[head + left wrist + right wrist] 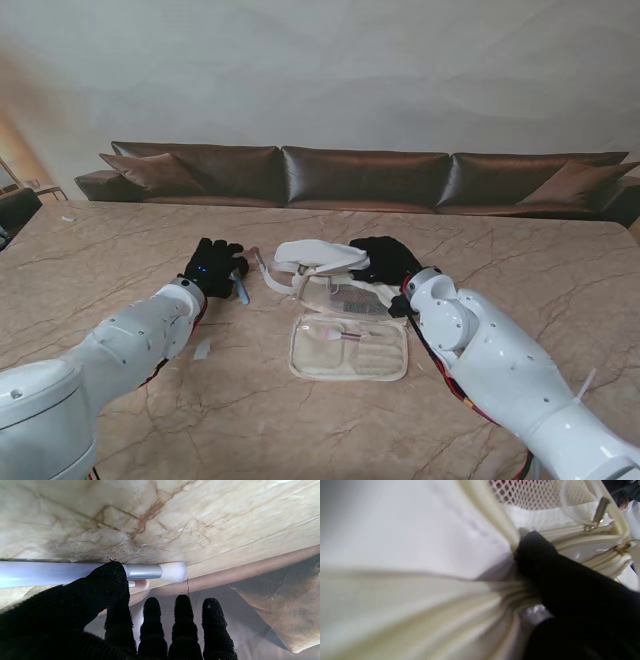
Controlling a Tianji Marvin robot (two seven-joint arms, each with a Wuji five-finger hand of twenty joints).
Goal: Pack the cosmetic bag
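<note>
My left hand (212,266) is part open around a makeup brush's handle at the tabletop (120,250), not yet gripping it, left of the cosmetics bag (345,330). The bag lies open at mid-tabletop; my right hand (385,262) pinches its cream fabric edge.

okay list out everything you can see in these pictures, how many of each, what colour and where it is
cosmetics bag: one, cream with clear panels, lying open at table centre
makeup brushes: at least three, one with pale blue handle, silver ferrule, white tip, at the left hand; one with a brown-pink tip, left of the bag; one pink, in the bag
small white scrap: one, on the table by the left arm
table: one, beige marble with brown veins
sofa: one, brown, beyond the table
left hand: black glove, part open around the brush, not yet holding it
right hand: black glove, gripping the bag's edge
</note>
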